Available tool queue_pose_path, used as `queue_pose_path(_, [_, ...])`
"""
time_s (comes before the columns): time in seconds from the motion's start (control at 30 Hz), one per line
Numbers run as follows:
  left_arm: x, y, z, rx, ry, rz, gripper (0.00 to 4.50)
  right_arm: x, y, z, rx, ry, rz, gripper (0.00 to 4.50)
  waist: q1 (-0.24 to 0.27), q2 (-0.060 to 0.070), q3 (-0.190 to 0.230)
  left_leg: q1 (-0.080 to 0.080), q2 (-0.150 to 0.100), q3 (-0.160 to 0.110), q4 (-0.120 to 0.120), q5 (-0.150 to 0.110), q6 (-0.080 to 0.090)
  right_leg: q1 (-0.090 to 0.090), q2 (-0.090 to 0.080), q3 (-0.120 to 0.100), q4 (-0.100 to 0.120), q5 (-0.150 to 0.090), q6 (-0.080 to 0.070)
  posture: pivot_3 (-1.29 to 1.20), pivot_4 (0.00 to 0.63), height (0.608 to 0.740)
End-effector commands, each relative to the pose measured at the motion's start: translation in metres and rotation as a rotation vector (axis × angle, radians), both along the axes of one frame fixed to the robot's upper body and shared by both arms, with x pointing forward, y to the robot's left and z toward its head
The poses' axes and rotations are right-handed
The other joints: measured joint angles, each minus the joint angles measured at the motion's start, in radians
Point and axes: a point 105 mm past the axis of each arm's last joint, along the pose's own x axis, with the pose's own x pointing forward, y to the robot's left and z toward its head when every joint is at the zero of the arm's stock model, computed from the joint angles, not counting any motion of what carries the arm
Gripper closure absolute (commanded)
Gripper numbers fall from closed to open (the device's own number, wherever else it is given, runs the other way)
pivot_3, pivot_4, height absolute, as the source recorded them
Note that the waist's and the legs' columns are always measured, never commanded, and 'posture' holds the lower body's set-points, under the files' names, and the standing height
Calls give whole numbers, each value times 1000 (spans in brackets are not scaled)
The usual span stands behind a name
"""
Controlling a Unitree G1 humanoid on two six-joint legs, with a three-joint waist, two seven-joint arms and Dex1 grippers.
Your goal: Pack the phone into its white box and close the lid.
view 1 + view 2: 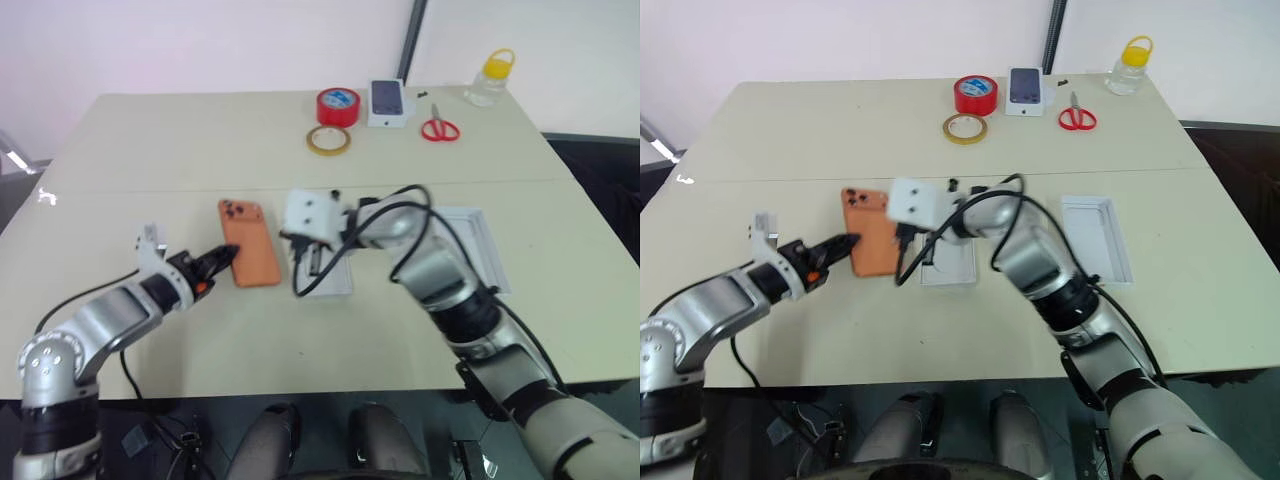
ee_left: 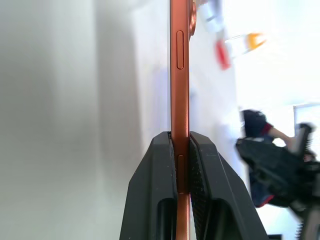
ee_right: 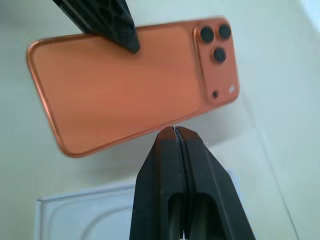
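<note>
Above the beige tabletop (image 1: 150, 150), centre-left: one phone (image 1: 250, 255), slim, orange, back up, its three-lens cluster at the far corner. It is pinched at its left edge by the left pincer (image 1: 222, 257), whose two black fingers (image 2: 150, 200) are clamped flat on either face of it in the left wrist view.

Just right of the phone: one right pincer (image 3: 175, 134), its fingers pressed together with nothing between them, tips close by the phone's long edge.

Under the right arm: one shallow white tray (image 1: 335, 280), largely hidden; whether this is the white box base or an insert cannot be told.

Further right, well apart from the phone: one white rectangular piece with a low rim (image 1: 480, 250), lying flat.

Far edge of the tabletop, items counted:
- one red tape roll (image 1: 338, 105)
- one tan tape ring (image 1: 328, 140), just in front of it
- one small white box bearing a dark phone picture (image 1: 387, 102)
- one pair of red-handled scissors (image 1: 438, 127)
- one clear jar with yellow lid (image 1: 490, 78)
</note>
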Motion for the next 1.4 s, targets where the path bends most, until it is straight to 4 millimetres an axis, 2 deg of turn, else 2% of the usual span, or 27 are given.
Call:
queue_pose_path(0.03, [3, -25, 16, -27, -45, -76, 4456, -1, -21, 10, 53, -11, -20, 4500, -4, 0, 0, 0, 0, 0, 0, 0, 0, 0, 0, 0, 0, 0, 0, 0, 150, 740])
queue_pose_path(0.3, [20, -69, -3, -11, 60, -181, 4456, -4, -67, -3, 33, 39, -115, 4500, -15, 0, 0, 0, 2, 1, -1, 0, 0, -2, 1, 1, 2, 0, 0, 0, 150, 740])
queue_pose_path(0.6, [27, -82, -19, 4, 104, -216, 4456, -1, -78, -3, 29, 27, -171, 4500, -6, -1, 1, -1, 1, 1, 0, 0, 0, -2, 1, 1, 2, 0, 0, 0, 150, 740])
queue_pose_path(0.73, [26, -85, -21, -5, 108, -229, 2688, 1, -79, -3, 17, 19, -179, 4500, -7, -1, 1, -1, 1, 1, 0, 0, 0, -2, 1, 1, 1, 0, 0, 0, 150, 740])
queue_pose_path(0.9, [22, -88, -20, -3, 103, -247, 87, 2, -79, -4, 5, 16, -175, 4500, -7, -1, 1, -1, 1, 1, 0, 0, 0, -2, 1, 1, 2, 0, 0, 0, 150, 740])
queue_pose_path(1.07, [19, -81, -15, 50, 72, -260, 34, 3, -78, -5, -4, 16, -167, 4500, -9, -1, 1, -1, 1, 1, 0, 0, 0, -2, 1, 1, 2, 0, 0, 0, 150, 740])
queue_pose_path(1.27, [14, -77, 3, 92, 8, -287, 34, 6, -79, -5, -10, 13, -174, 4500, -6, -1, 1, -1, 1, 1, 0, 0, 0, -2, 1, 1, 2, 0, 0, 0, 150, 740])
queue_pose_path(1.4, [12, -67, 2, 189, -13, -274, 34, 9, -80, -7, -15, 10, -184, 4500, -9, -1, 1, -1, 1, 1, 0, 0, 0, -2, 1, 1, 2, 0, 0, 0, 150, 740])
